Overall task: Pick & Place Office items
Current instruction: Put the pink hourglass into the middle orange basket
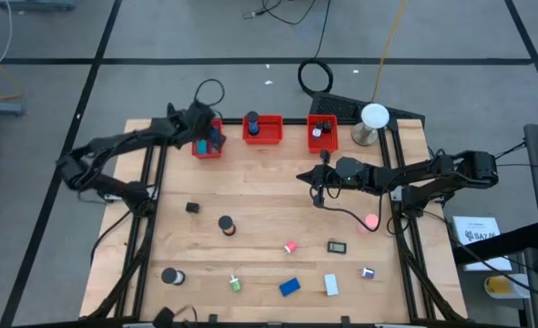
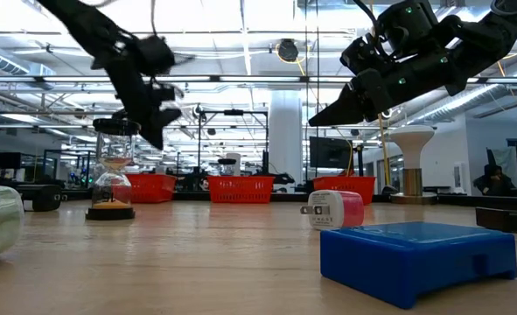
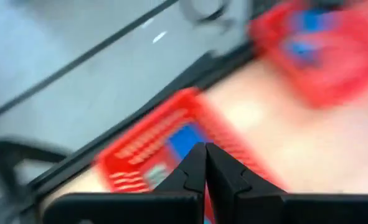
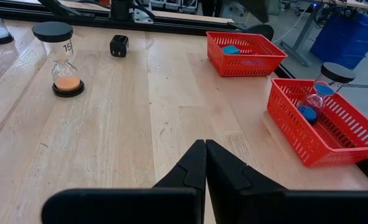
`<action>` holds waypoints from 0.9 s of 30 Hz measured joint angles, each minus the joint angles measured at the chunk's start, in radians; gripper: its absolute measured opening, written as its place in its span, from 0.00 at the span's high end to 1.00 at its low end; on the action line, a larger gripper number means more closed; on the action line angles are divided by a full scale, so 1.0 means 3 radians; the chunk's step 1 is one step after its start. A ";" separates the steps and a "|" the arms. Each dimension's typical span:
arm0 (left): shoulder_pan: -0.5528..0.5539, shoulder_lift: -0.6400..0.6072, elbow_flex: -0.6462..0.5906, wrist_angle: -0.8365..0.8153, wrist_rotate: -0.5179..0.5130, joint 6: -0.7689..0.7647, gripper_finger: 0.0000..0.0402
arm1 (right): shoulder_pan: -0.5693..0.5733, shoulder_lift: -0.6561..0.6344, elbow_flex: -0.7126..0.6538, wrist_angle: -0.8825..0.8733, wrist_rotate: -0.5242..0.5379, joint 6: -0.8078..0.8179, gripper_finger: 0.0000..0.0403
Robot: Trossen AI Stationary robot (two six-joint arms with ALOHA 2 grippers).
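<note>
Drop-off done: left gripper [image 1: 216,137], closed and empty, hovers above the left bin [image 1: 207,146]; next comes another tabletop [image 1: 259,210] item.

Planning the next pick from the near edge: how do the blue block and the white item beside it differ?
The blue block is saturated blue, while the white item is plain white. The blue block lies skewed to the table edge; the white item sits nearly square to it. The blue block looks slightly larger from above. Both lie loose on the wooden table, apart from each other, outside the bins, with neither gripper near.
</note>
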 joint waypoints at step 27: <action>-0.1206 -0.2215 -0.2159 0.1989 0.1209 0.0077 0.91 | 0.0000 -0.0001 0.0000 0.0078 0.0006 0.0027 1.00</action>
